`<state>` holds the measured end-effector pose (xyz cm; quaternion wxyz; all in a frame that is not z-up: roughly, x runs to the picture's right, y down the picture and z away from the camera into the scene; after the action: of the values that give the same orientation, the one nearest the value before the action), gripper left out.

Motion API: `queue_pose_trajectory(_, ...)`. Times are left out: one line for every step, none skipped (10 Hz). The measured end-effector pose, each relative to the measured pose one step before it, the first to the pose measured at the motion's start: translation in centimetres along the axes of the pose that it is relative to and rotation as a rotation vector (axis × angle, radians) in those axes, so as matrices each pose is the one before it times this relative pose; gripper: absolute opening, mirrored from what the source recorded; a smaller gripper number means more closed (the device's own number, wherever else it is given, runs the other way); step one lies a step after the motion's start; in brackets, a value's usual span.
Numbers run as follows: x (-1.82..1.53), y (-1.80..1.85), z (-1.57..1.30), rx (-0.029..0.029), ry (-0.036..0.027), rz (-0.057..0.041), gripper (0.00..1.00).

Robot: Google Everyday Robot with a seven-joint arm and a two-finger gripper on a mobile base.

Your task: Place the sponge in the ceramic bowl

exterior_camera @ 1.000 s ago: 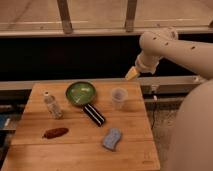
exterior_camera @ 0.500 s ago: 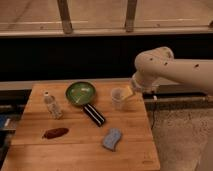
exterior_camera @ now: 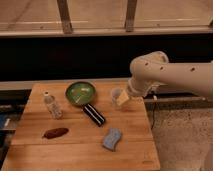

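Presently we find the gripper [exterior_camera: 123,99] by the plastic cup [exterior_camera: 115,92], farther than the sponge [exterior_camera: 112,138], and cannot tell its opening.

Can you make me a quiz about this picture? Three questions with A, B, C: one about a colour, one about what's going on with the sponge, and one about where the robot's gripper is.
1. What colour is the inside of the bowl?
A. red
B. green
C. white

2. The sponge is
A. inside the bowl
B. held up in the air
C. lying on the table

3. Where is the gripper?
A. right beside the cup
B. touching the sponge
C. inside the bowl

Answers:
1 B, the bowl's inside shows green.
2 C, the sponge lies flat on the wood, with nothing holding it.
3 A, the gripper hangs at the cup's right side, far from the sponge.
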<state>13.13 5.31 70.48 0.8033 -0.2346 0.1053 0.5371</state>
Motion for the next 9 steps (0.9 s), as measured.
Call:
queue_pose_trajectory(0.140,0.017,0.129,-0.00178,0.00973,-0.00636,0.80)
queue_pose_trajectory(0.105,0.351,0.372,-0.00253,0.01680,-0.01326,0.80)
queue_pose_trajectory(0.350,1.755,1.245,-0.01406,0.03147,-0.03736,0.80)
queue_pose_trajectory(0.654,1.502,1.439,-0.00446,0.02601,-0.02683,0.80)
queue_pose_trajectory(0.799,1.413,1.417,-0.00548,0.02255,-0.01376,0.80)
queue_pose_trajectory(0.951,1.820,2.083,-0.00728,0.03301,-0.02126,0.80)
queue_pose_trajectory(0.539,2.334,2.350,-0.02064,0.03247,-0.02879,0.80)
queue_pose_trajectory(0.317,1.177,1.465,-0.02395,0.01151,-0.00740,0.80)
queue_pose_trajectory(0.273,0.634,0.896,-0.01545,0.00875,-0.00354,0.80)
